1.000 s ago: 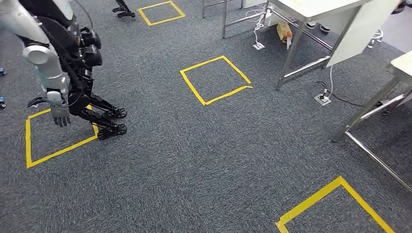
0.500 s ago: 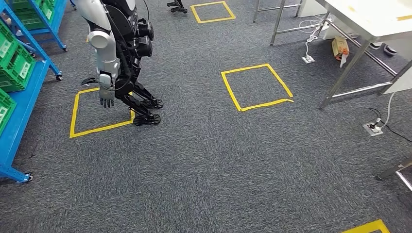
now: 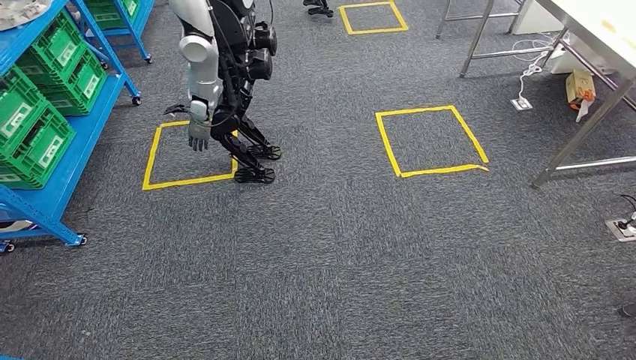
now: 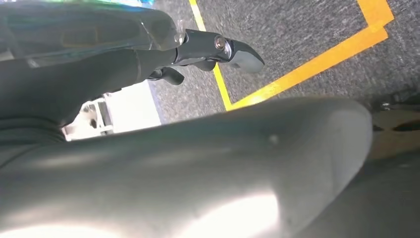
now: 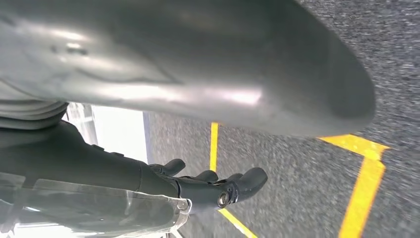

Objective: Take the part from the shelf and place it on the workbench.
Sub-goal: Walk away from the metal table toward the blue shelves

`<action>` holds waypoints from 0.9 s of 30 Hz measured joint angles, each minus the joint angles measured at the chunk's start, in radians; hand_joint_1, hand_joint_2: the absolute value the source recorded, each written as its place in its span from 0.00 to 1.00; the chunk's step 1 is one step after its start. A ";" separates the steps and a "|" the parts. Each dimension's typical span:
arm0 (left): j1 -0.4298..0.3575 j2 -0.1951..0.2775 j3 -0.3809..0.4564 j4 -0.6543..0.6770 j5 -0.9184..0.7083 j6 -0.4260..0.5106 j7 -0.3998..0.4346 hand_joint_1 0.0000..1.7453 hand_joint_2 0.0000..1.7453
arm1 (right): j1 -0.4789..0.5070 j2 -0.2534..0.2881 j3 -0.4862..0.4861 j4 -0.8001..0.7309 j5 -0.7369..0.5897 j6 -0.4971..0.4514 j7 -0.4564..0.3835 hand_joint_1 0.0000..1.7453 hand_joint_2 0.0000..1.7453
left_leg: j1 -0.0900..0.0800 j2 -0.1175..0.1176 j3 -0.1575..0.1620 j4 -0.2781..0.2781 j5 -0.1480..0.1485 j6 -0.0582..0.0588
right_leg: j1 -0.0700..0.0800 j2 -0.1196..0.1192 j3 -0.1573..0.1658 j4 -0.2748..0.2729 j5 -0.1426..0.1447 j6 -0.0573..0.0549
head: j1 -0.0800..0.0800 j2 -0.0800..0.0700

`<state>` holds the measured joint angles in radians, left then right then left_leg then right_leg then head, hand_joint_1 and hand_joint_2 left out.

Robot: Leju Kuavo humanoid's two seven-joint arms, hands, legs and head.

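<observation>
Evidently nothing is held: the left hand (image 4: 198, 47) and right hand (image 5: 198, 191) hang with fingers loosely apart. The part cannot be made out. The shelf (image 3: 82, 142) of green crates (image 3: 41, 142) lies well apart from the fingers. Another robot (image 3: 225, 75) beside it could be bumped if the approach is cut close.

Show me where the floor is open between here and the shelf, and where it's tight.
Widest bare carpet lies ahead, between the blue shelf and the table legs; the middle taped square is bare too. Crowded near the shelf: another robot stands at the edge of the left taped square. A power strip lies by the tables.
</observation>
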<state>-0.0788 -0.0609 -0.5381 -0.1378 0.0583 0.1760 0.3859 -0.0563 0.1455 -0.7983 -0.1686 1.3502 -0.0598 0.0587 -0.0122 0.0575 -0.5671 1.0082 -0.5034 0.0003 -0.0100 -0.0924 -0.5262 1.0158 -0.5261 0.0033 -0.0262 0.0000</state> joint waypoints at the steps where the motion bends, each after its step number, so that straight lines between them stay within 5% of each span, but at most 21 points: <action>1: -0.002 0.000 0.000 0.000 0.000 0.000 0.001 0.00 0.00 | 0.000 0.000 0.000 0.000 0.001 0.000 0.000 0.00 0.00 | -0.004 0.000 0.002 -0.008 -0.003 0.003 | 0.001 -0.008 0.002 0.000 -0.002 0.005 | 0.000 0.000; 3: 0.000 0.002 0.000 0.000 0.000 -0.001 0.002 0.00 0.00 | -0.003 0.002 0.000 0.000 0.001 0.001 0.000 0.00 0.00 | -0.004 -0.020 0.002 -0.011 0.000 0.012 | -0.003 -0.018 0.006 -0.001 -0.007 0.014 | 0.001 0.000; 5: 0.003 0.003 0.000 0.000 0.000 -0.002 0.004 0.00 0.00 | -0.005 0.003 0.001 0.000 0.001 0.002 0.000 0.00 0.00 | 0.002 -0.040 0.007 -0.019 0.005 0.022 | -0.006 0.018 -0.005 0.031 -0.030 0.024 | 0.003 0.000; 7: 0.001 0.002 0.000 0.000 -0.001 -0.004 0.006 0.00 0.00 | -0.002 0.002 0.001 0.000 0.000 0.003 0.000 0.00 0.00 | 0.006 -0.060 0.010 -0.022 0.008 0.028 | -0.007 0.069 -0.057 0.143 -0.088 0.031 | 0.011 0.000; 9: 0.000 0.000 0.000 0.000 -0.003 -0.007 0.006 0.00 0.00 | 0.002 -0.001 0.001 0.000 -0.002 0.004 0.000 0.00 0.00 | 0.007 -0.085 0.010 -0.022 0.008 0.030 | -0.007 0.084 -0.125 0.276 -0.137 0.033 | 0.020 0.000; 10: 0.001 -0.001 0.000 0.000 -0.004 -0.007 0.006 0.00 0.00 | 0.003 -0.002 0.001 0.000 -0.002 0.004 0.001 0.00 0.00 | 0.007 -0.099 0.011 -0.021 0.008 0.030 | -0.007 0.086 -0.144 0.305 -0.137 0.033 | 0.023 0.000; 11: 0.002 -0.001 0.000 0.000 -0.004 -0.008 0.007 0.00 0.00 | 0.003 -0.002 0.001 0.000 -0.003 0.004 0.001 0.00 0.00 | 0.009 -0.113 0.013 -0.021 0.007 0.029 | -0.008 0.087 -0.140 0.287 -0.116 0.032 | 0.024 0.000; 14: 0.001 -0.001 0.000 0.001 -0.005 -0.009 0.009 0.00 0.00 | 0.003 -0.002 0.001 0.000 -0.004 0.004 0.001 0.00 0.00 | 0.017 -0.156 0.018 -0.012 -0.001 0.016 | -0.017 0.132 -0.050 0.082 -0.012 0.037 | 0.028 0.000; 16: 0.000 0.000 0.000 0.001 -0.005 -0.010 0.009 0.00 0.00 | 0.002 0.000 0.001 0.001 -0.005 0.005 0.001 0.00 0.00 | 0.018 -0.178 0.014 -0.006 -0.005 0.004 | -0.020 0.163 -0.018 0.014 0.004 0.035 | 0.032 0.000; 18: 0.004 0.001 -0.001 0.001 -0.006 -0.010 0.009 0.00 0.00 | 0.002 0.000 0.001 0.001 -0.005 0.005 0.001 0.00 0.00 | 0.019 -0.196 0.009 -0.008 -0.002 -0.004 | -0.018 0.153 -0.014 0.012 0.002 0.022 | 0.030 0.000; 19: 0.006 0.001 -0.001 0.001 -0.006 -0.010 0.010 0.00 0.00 | 0.001 0.000 0.000 0.001 -0.005 0.005 0.002 0.00 0.00 | 0.020 -0.193 0.007 -0.006 -0.004 -0.006 | -0.018 0.143 -0.012 0.011 0.003 0.016 | 0.028 0.000; 21: 0.007 0.002 -0.001 0.002 -0.006 -0.011 0.010 0.00 0.00 | 0.000 0.000 -0.001 0.001 -0.005 0.005 0.002 0.00 0.00 | 0.019 -0.144 -0.020 0.042 -0.035 -0.011 | -0.017 0.120 -0.011 0.009 0.004 0.002 | 0.017 0.000; 23: 0.003 0.001 -0.001 0.002 -0.006 -0.011 0.011 0.00 0.00 | 0.003 0.000 -0.002 0.001 -0.005 0.005 0.002 0.00 0.00 | 0.018 -0.084 -0.086 0.171 -0.096 -0.015 | -0.013 0.092 -0.012 0.009 0.002 -0.007 | 0.006 0.000; 24: 0.002 0.000 -0.001 0.002 -0.006 -0.012 0.011 0.00 0.00 | 0.005 -0.001 -0.002 0.001 -0.005 0.005 0.003 0.00 0.00 | 0.019 -0.072 -0.121 0.240 -0.121 -0.016 | -0.011 0.077 -0.013 0.009 0.001 -0.009 | 0.003 0.000; 26: 0.004 -0.001 -0.001 0.002 -0.006 -0.015 0.013 0.00 0.00 | 0.005 -0.001 -0.002 0.001 -0.005 0.005 0.004 0.00 0.00 | 0.019 -0.066 -0.146 0.287 -0.120 -0.014 | -0.007 0.048 -0.011 0.009 -0.003 -0.012 | 0.000 0.000; 27: 0.005 -0.001 -0.001 0.002 -0.006 -0.016 0.014 0.00 0.00 | 0.004 -0.001 -0.002 0.001 -0.005 0.005 0.005 0.00 0.00 | 0.018 -0.063 -0.128 0.249 -0.093 -0.012 | -0.006 0.036 -0.009 0.009 -0.005 -0.012 | -0.002 0.000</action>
<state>-0.0742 -0.0621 -0.5393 -0.1358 0.0526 0.1598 0.4002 -0.0524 0.1445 -0.8003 -0.1678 1.3457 -0.0549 0.0633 0.0063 -0.0054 -0.6954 1.2576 -0.5959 -0.0113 -0.0165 -0.0568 -0.5350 1.0252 -0.5307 -0.0089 -0.0279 0.0000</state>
